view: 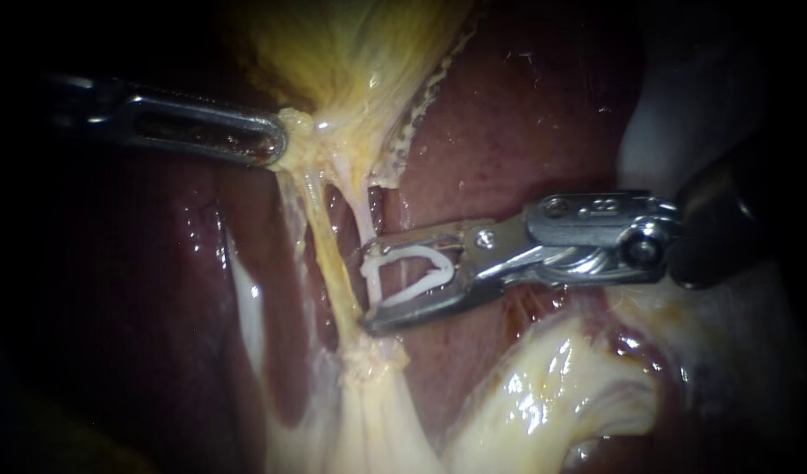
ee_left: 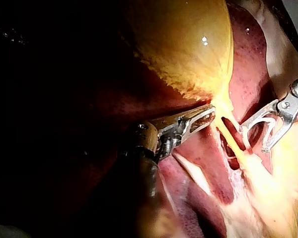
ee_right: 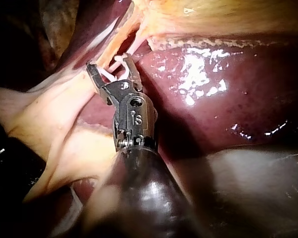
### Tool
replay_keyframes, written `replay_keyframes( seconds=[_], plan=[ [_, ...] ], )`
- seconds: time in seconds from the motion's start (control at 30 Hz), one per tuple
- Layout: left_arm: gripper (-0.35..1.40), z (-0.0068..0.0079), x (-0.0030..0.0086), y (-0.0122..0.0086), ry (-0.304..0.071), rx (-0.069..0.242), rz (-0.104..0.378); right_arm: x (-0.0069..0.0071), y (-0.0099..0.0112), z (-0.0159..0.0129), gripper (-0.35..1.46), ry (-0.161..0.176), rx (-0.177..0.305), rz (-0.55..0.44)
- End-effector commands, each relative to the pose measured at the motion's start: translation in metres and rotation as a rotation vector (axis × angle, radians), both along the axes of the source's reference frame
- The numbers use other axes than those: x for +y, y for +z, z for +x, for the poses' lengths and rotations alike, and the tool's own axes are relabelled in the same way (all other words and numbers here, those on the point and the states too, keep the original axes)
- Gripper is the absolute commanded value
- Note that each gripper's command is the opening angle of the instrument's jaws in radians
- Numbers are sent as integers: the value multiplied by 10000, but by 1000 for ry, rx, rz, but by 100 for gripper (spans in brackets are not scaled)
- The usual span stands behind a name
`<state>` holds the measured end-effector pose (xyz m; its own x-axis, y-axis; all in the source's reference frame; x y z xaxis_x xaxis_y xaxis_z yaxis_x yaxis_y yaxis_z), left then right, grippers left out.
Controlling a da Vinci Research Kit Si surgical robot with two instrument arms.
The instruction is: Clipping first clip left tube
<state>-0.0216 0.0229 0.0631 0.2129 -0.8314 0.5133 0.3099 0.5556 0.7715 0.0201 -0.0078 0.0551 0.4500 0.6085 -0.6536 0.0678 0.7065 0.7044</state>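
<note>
Nearest the right wrist camera: my right instrument (ee_right: 110,63), with a dark shaft, a silver hinged head and two slim steel jaws. The jaws are standing wide apart yet bearing from both sides on the legs of a white V-shaped clip (view: 403,254), which is sitting loaded between them with its mouth facing the tubes. Judgement: I am holding it wide so the mouth can pass around a strand before squeezing.

Just ahead of the mouth: left tube (view: 328,263), a yellowish taut cord running from the gallbladder's neck to pale fatty tissue (view: 377,412). It is lying at the jaw tips and, as far as I can tell, not yet across the clip.

Beside it: right tube (view: 361,215), a thinner whitish strand passing by the upper jaw.

Further out: my left instrument (view: 278,145), with long slotted steel jaws, is pinching the neck of the yellow, glistening gallbladder (view: 350,53). I judge it is drawing both strands taut and separate over the dark red liver (view: 526,114).

View notes:
- Endoscope view and both wrist views are showing how the mouth stands to the tube.
- Left wrist view is showing the pinch side-on and the window between the strands.
- Right wrist view is not showing the left instrument at all.
</note>
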Motion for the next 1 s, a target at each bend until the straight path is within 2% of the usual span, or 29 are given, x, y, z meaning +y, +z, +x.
replay_keyframes(
  seconds=[0.03,0.13,0.23,0.3,0.37,0.47,0.57,0.73,1.0],
  plan=[
    [-35,0,0,0,0,0,0,0,-3,-1,50,9,11,5],
    [-35,1,0,0,0,0,0,0,-11,-2,50,25,32,17],
    [-35,1,0,0,1,-1,0,-1,-17,-2,50,25,63,57],
    [-35,2,0,0,1,-1,0,-2,-19,-1,50,19,79,77],
    [-35,2,0,0,1,-1,0,-2,-19,0,49,-2,100,102],
    [-35,2,0,0,1,-1,0,-4,-17,3,49,-17,104,117],
    [-35,1,0,0,1,-1,0,-7,-10,8,48,-29,105,127],
    [-35,1,0,-1,1,-1,0,-15,11,13,48,-25,95,135],
    [-35,1,0,-1,1,-1,0,-16,48,13,49,-30,65,125]
  ],
)
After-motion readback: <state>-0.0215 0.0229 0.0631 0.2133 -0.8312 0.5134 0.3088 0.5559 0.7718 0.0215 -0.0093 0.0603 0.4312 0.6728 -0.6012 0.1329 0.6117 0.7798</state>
